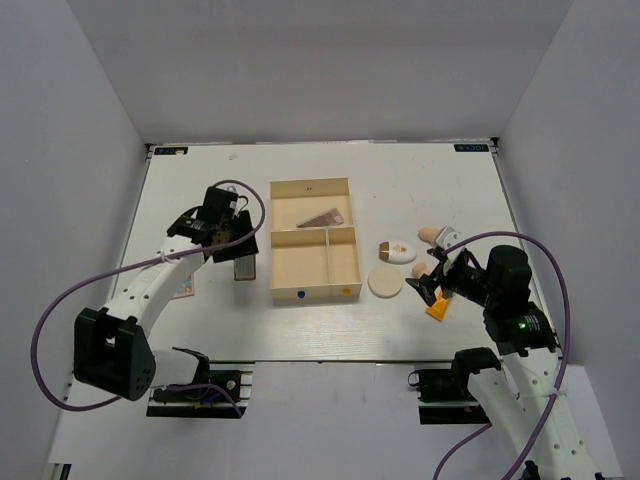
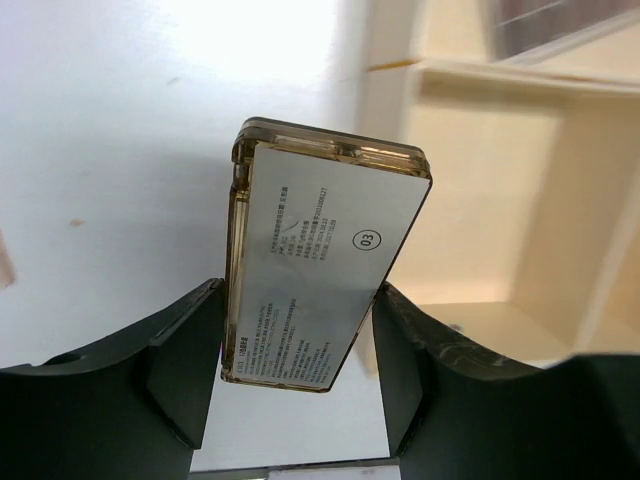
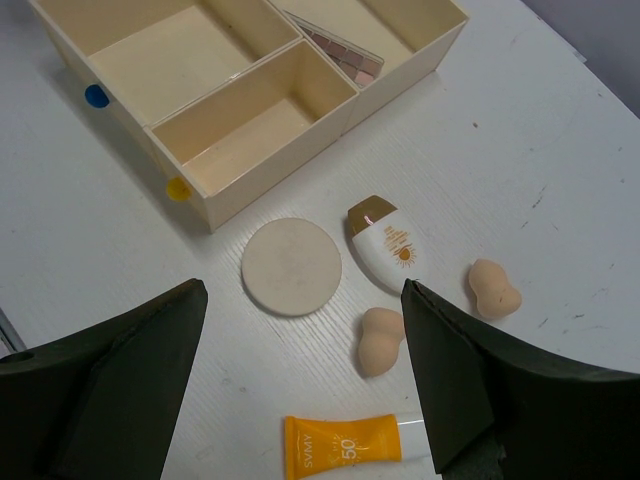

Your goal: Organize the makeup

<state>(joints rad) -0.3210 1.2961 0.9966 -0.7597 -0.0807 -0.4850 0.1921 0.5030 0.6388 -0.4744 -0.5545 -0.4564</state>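
palette in left hand, nr cream tray

The tray sits mid-table, with one palette in its rear compartment and a second palette just left of it. Right of the tray lie the puff, the sunscreen bottle behind it, two sponges further right, and the tube nearest the front edge.
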